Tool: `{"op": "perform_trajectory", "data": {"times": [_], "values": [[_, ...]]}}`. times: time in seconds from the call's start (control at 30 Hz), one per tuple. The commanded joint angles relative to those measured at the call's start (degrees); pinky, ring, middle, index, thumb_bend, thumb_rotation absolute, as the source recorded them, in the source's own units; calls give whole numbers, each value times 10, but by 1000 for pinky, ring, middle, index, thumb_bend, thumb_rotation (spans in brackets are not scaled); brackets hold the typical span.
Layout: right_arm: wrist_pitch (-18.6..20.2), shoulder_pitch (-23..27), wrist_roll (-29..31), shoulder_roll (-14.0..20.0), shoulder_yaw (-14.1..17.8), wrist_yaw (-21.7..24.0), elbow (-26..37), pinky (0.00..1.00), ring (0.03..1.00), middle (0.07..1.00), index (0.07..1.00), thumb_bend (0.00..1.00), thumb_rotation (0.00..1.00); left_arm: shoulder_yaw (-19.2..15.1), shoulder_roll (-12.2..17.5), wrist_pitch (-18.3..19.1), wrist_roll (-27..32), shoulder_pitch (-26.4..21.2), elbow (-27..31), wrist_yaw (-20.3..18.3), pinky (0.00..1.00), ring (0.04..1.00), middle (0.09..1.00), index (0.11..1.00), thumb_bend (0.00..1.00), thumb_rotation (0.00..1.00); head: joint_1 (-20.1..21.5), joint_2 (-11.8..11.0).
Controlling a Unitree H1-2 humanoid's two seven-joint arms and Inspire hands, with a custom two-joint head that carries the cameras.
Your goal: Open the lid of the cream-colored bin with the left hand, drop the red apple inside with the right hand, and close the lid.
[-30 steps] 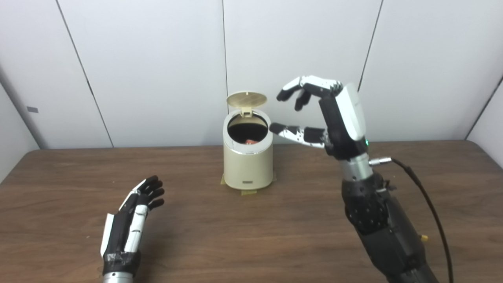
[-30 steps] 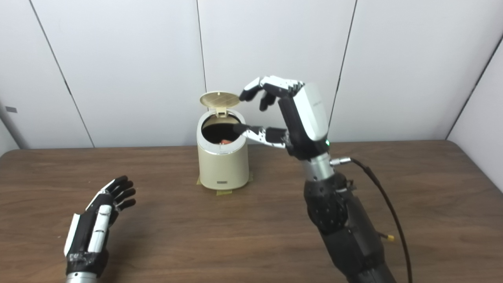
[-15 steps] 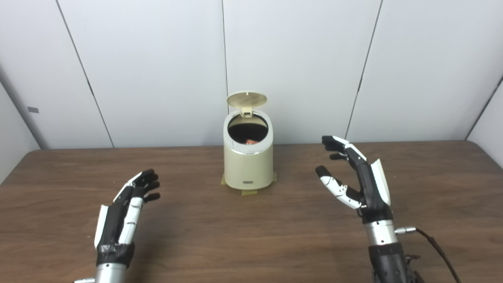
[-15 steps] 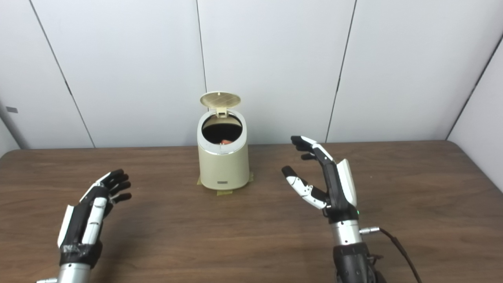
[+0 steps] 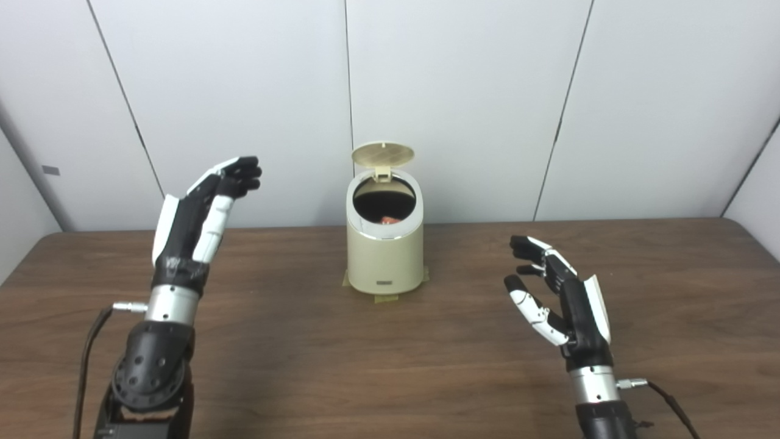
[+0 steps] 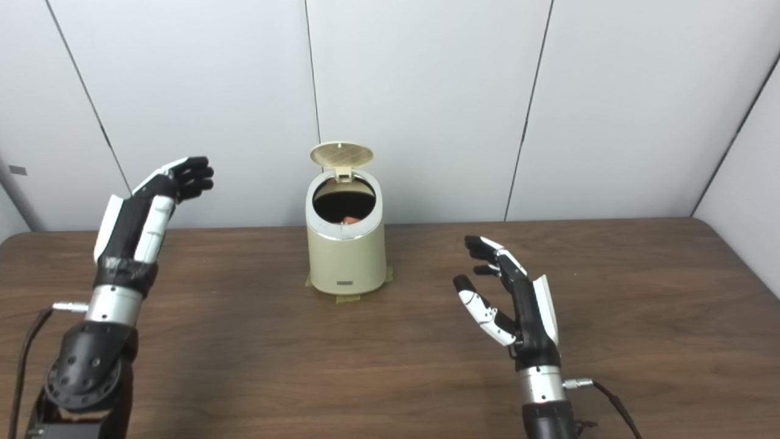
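The left hand is raised above the table's left portion, well to the left of the bin and at about the height of its rim. Its fingers are closed together, tips pointing toward the bin, and it holds nothing. The forearm rises steeply from the near-left edge of the table, with a dark cable running alongside the wrist.

The right hand is positioned low over the right portion of the table, nearer the front edge than the bin is. Its fingers are apart and slightly curled, the thumb is set away from them, and the palm faces left. It holds nothing. A cable leaves the wrist toward the near-right corner.

The cream-colored bin stands upright near the table's far edge, roughly at the centre of its width, on patches of tan tape fixed to the surface. A bright metallic band circles the body below the white top ring. The lid is swung up on its rear hinge and stands nearly vertical behind the opening. Neither hand touches the bin or the lid.

The red apple lies inside the bin; only a small reddish patch shows through the dark opening.

The wooden table is backed by white wall panels.
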State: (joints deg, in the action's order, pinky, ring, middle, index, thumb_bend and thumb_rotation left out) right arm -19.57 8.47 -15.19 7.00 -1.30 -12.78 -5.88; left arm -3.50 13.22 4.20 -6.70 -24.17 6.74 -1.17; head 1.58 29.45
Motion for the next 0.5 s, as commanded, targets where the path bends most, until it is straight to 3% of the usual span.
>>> {"op": "perform_trajectory", "data": {"times": [0.0, 0.13, 0.23, 0.27, 0.47], "values": [[-22, 9, 3, 3, 3, 5, -7, 674, 772, 783, 772, 245, 604, 20, 27, 18, -31, -71, 26, -22, 865, 799, 777, 777, 752, 994, 1, -1], [-22, 11, -5, 2, 3, 2, -17, 669, 767, 781, 770, 242, 588, 78, 52, 82, -92, -137, 36, -69, 930, 891, 836, 823, 810, 1000, 2, -9], [-30, 15, -18, 3, 2, -5, -28, 658, 759, 773, 766, 250, 595, 116, 46, 109, -138, -174, 24, -80, 903, 895, 851, 817, 900, 1000, 2, -10], [-29, 16, -22, 3, 2, -5, -28, 653, 755, 769, 764, 247, 598, 128, 45, 119, -153, -184, 21, -85, 969, 934, 871, 829, 932, 1000, 1, -9], [-23, 14, -29, 5, 1, -3, -29, 664, 757, 767, 765, 261, 616, 203, 40, 161, -291, -231, 4, -96, 1000, 999, 933, 876, 962, 998, -2, -9]]}}
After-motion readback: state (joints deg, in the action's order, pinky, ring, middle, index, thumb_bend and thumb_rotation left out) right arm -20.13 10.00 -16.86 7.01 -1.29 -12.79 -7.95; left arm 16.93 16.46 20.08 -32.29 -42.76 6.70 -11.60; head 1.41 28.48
